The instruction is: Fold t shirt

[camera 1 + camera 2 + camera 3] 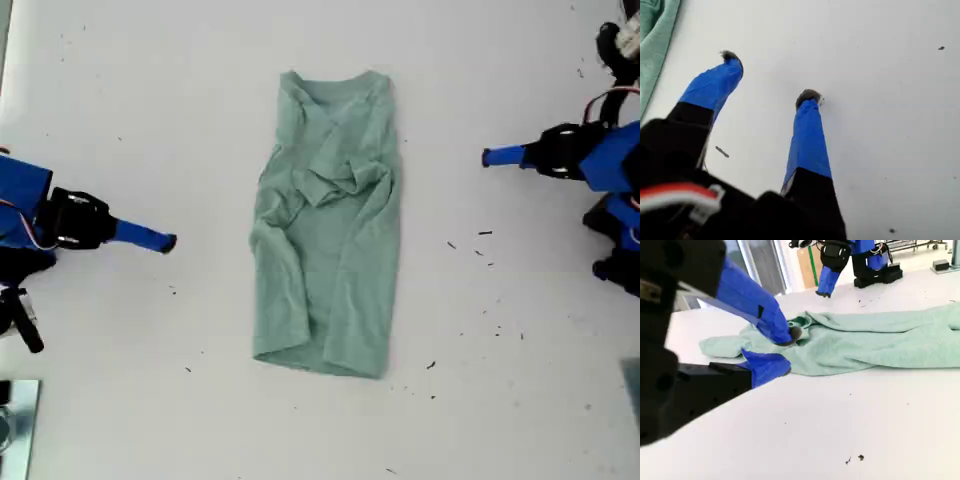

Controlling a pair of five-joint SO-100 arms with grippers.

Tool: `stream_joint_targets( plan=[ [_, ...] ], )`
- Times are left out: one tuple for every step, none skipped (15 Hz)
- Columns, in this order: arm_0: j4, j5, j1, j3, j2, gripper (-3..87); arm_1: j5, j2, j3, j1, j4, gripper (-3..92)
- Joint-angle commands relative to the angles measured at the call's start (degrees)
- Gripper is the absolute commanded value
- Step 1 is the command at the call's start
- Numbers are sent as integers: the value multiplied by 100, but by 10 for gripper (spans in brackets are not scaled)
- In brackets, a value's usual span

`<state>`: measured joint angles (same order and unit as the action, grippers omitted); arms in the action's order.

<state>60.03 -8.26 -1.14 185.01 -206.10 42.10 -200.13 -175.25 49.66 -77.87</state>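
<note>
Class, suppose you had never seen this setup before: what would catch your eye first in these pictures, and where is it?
First, the green t shirt, folded into a long narrow strip, lying wrinkled in the middle of the white table. Next, two blue-tipped arms, one at each side of the exterior view, both clear of the cloth. My first end effector is open over bare table; my second end effector points at the shirt.

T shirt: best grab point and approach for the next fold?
Judging by the pose, grip the hem corners of the t shirt at its bottom edge in the exterior view, one arm from each side. It lies as a long narrow strip, sides already folded in, neckline at top, so hem-to-neck looks next.
</note>
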Motion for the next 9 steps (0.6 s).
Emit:
stream_joint_targets(
  plan=[
    [-105,-35,44,70,-44,51,79,-62,-237,62,35,162],
    [-105,-35,44,70,-44,51,79,-62,-237,62,35,162],
    [-105,-35,44,70,-44,51,70,-62,-237,62,35,162],
    [-79,88,18,53,-44,51,-422,-62,-237,62,35,155],
    [-18,554,18,-35,-44,59,-615,-62,-237,114,35,154],
    [35,896,220,-79,-44,79,-360,-62,-237,141,35,152],
    [53,1424,343,-35,-44,91,-105,-62,-237,141,35,147],
    [53,1380,237,-35,-44,76,-70,-62,-237,167,35,146],
    [79,1424,-44,-62,-44,10,88,-62,-237,475,35,145]
  ],
)
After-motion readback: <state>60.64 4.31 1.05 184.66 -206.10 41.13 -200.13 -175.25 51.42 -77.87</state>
